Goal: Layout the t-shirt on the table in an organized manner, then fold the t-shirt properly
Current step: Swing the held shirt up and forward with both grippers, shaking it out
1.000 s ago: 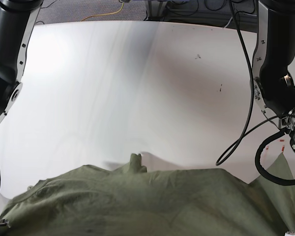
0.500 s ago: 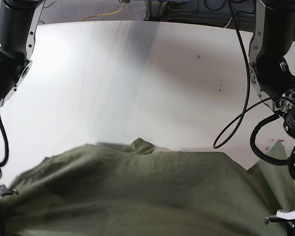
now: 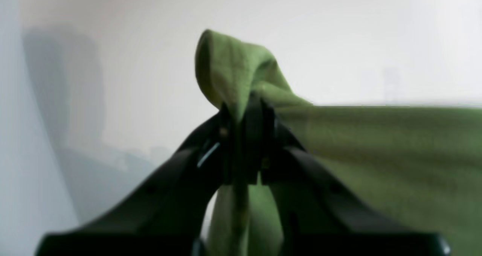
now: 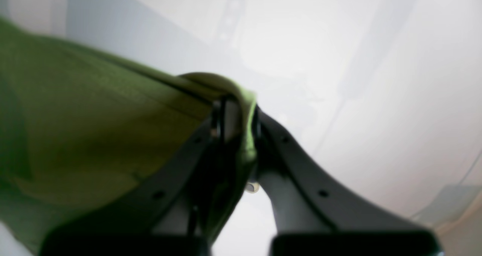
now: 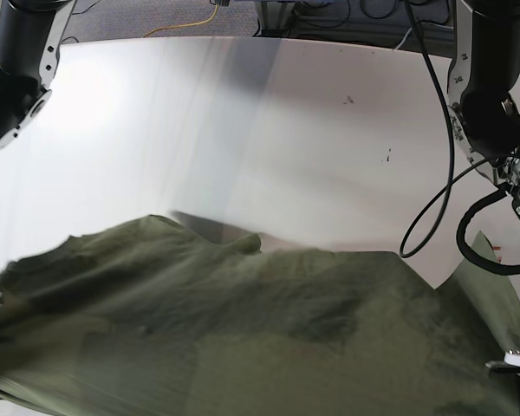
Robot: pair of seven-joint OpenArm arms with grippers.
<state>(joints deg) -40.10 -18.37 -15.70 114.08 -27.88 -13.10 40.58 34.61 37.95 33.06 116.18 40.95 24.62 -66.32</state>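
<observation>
The left gripper [image 3: 244,116] is clamped tight on a bunched corner of the olive-green t-shirt [image 3: 376,147], with a small hood of cloth poking up above the closed jaws and more fabric hanging down between the black fingers [image 3: 180,180]. The right gripper [image 4: 235,113] is likewise pinched shut on a folded edge of the t-shirt [image 4: 94,135], the hem wrapped over its tips and the cloth stretching away taut to one side. In the base view the t-shirt [image 5: 243,329] spreads wide across the near part of the white table [image 5: 243,130], held up at both near corners, its far edge draped in a wavy line with a small raised fold about the middle; parts of it are blurred. Black cables [image 5: 442,173] loop down from the left arm [image 5: 490,95] near the cloth's corner, and the right arm [image 5: 17,69] stands at the other side. A few black specks [image 5: 349,100] mark the bare tabletop beyond.
</observation>
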